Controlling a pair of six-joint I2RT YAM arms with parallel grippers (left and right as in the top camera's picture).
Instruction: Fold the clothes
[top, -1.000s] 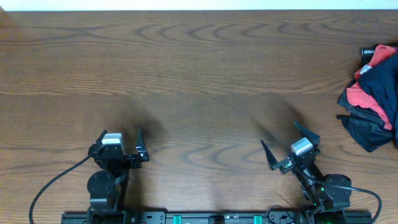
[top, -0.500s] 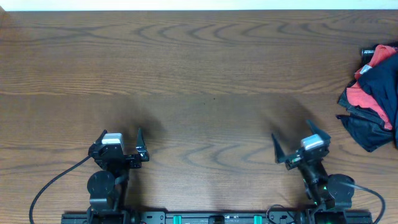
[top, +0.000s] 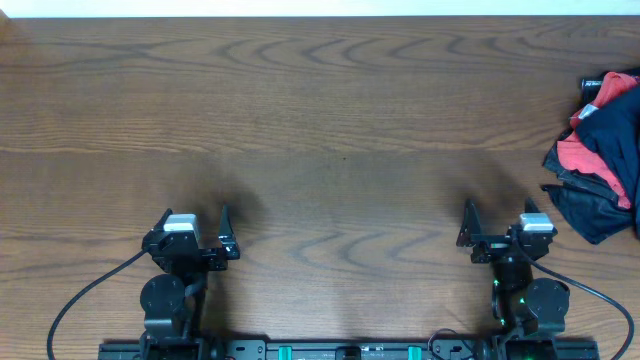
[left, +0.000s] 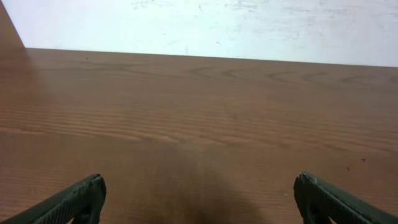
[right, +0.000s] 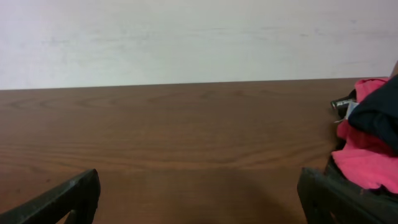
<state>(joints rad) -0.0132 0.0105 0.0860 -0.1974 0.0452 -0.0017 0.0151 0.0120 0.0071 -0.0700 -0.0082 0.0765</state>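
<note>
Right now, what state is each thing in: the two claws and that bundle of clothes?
left claw: open wide, holding nothing.
right claw: open wide, holding nothing.
clothes: crumpled in a heap of dark and red fabric, not folded, touched by neither claw, partly cut off by the overhead picture's edge.

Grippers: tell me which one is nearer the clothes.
The right gripper: it is close to the clothes at the right edge of the table, while the left gripper is far across it.
</note>
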